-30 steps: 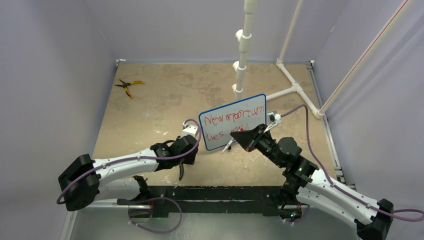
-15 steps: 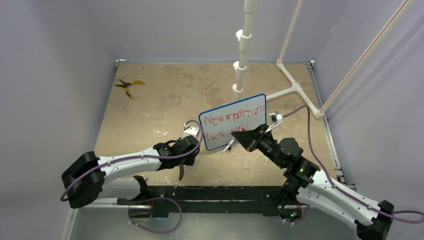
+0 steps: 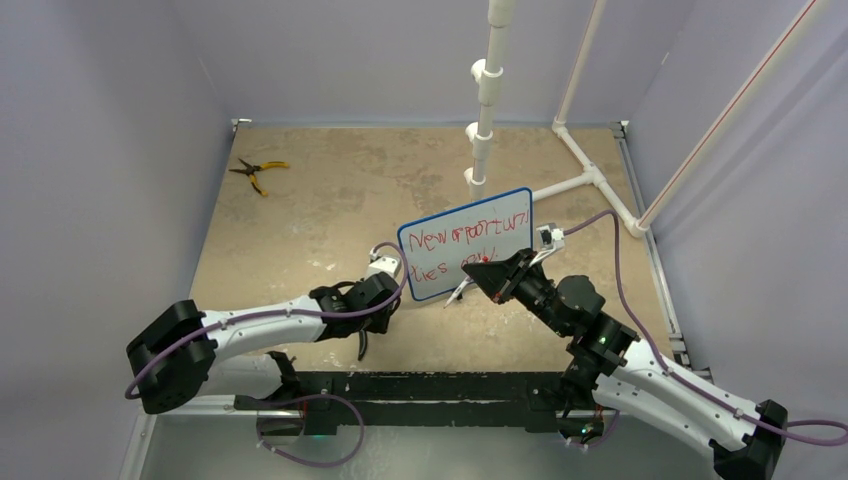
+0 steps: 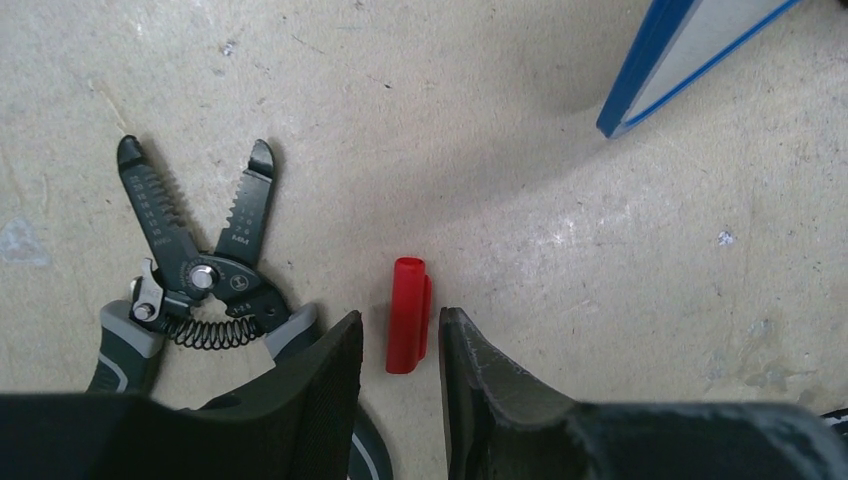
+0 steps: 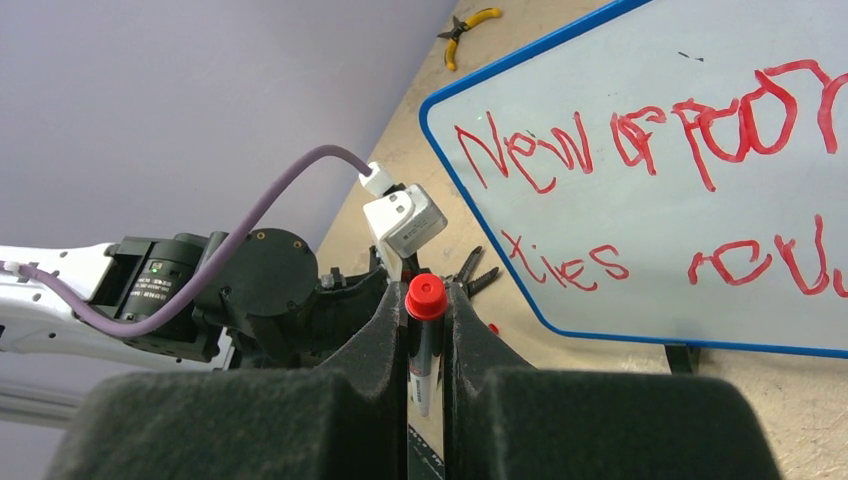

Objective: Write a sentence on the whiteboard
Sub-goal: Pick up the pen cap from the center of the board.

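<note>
The whiteboard (image 3: 440, 285) stands tilted on the tan table (image 3: 330, 200), its blue frame facing the arms. The sentence (image 3: 468, 236) runs across it in red, in two rows. The upper row reads roughly "New opportuni". The lower one starts "ties" and goes on with letters something like "reu" (the scrawl is too loose to be sure).

The right gripper (image 5: 424, 312) sits just in front of the whiteboard's lower right part. Its jaws are clamped on a marker (image 5: 425, 296) whose red end pokes up between the fingers. The print on the marker's barrel is too small to read.

The left gripper (image 4: 398, 325) hangs low over the table just beside the whiteboard's lower left corner. Its jaws are parted, with a red cap (image 4: 410, 300) lying on the table in the gap, and a sliver of space shows on either side of it. A grey-handled wire stripper (image 4: 200, 275) lies open next to the cap, and the gauge markings on its blades are illegible.

Yellow-handled pliers (image 3: 258, 172) lie well apart from the whiteboard, toward the far left corner.
</note>
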Controlling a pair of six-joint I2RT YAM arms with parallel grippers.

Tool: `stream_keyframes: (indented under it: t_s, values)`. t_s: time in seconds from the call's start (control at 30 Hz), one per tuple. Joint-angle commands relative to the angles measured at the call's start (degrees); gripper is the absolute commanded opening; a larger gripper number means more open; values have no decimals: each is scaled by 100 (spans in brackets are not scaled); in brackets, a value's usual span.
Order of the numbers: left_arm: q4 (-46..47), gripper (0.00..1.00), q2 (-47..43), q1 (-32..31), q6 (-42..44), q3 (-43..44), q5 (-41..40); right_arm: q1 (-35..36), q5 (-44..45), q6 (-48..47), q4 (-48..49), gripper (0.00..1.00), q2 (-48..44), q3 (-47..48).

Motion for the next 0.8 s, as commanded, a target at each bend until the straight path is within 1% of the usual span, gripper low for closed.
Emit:
stream_keyframes:
  t_s: [0.0,0.2,0.43,0.53,0.67,0.7,0.77]
  values:
    - [233,32,43,8,-57,-102,295,-3,136,32,102,0,8,-30]
    - [63,30,156,10,-125,-77,112,-3,135,42,59,0,-10,-17]
    - [15,25,279,2,-95,-52,71,-3,196,80,-44,0,-36,23]
    - [104,19,287,5,-41,-79,167,-3,199,128,-32,0,-55,5]
    - [102,3,271,0,-24,-121,228,-3,197,159,-100,0,-72,44]
    - [90,0,236,-1,-33,-138,205,-3,213,177,-136,0,-64,60]
    - [128,0,43,-11,-80,-218,91,-3,227,240,-179,0,-62,75]
